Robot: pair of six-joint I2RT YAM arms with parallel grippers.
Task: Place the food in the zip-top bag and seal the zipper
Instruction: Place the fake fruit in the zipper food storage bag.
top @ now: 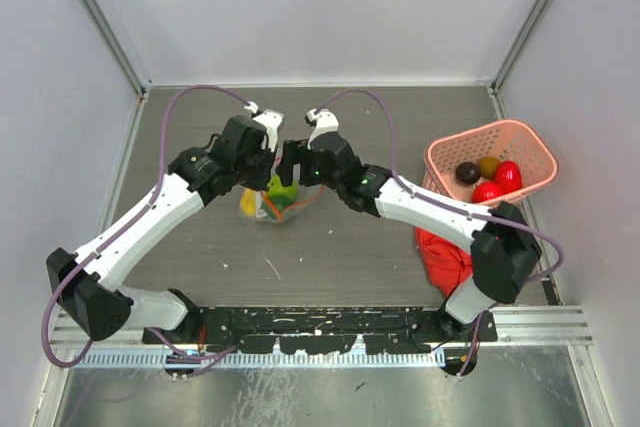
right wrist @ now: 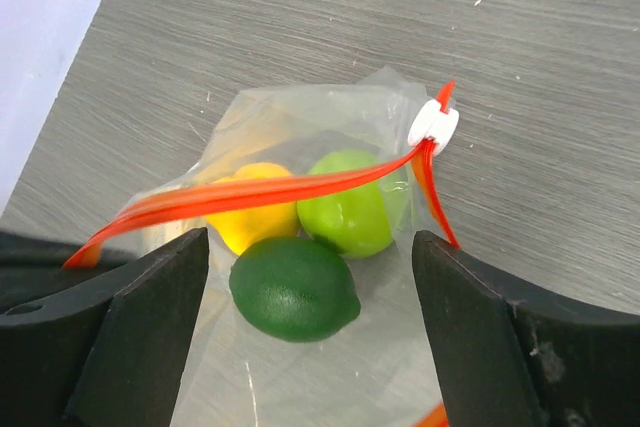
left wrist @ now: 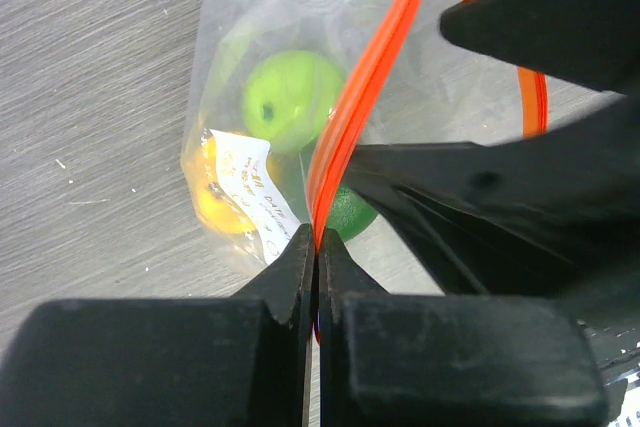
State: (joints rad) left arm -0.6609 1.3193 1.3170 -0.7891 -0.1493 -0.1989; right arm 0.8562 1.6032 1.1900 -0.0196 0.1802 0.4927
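You are in the sealing step rather than the loading one, by my reading. Your left gripper [left wrist: 316,247] is pinched tight on the near end of the zipper [left wrist: 345,127], holding up the mouth of the zip-top bag [right wrist: 285,107]. Your right gripper [right wrist: 312,252] hangs over that mouth, fingers wide apart and nothing between them. Below and between those fingers, inside the bag, lie a yellow fruit [right wrist: 255,215], a pale green fruit [right wrist: 352,209] and a dark green fruit [right wrist: 293,289]. The white slider [right wrist: 433,125] sits just ahead of the right-hand finger. More fruits [top: 487,192] wait in the pink basket [top: 470,137], well off beside that arm's elbow. The next move calls for gripping the slider while the left pinch holds firm — a slack strip would likely be harder to close.
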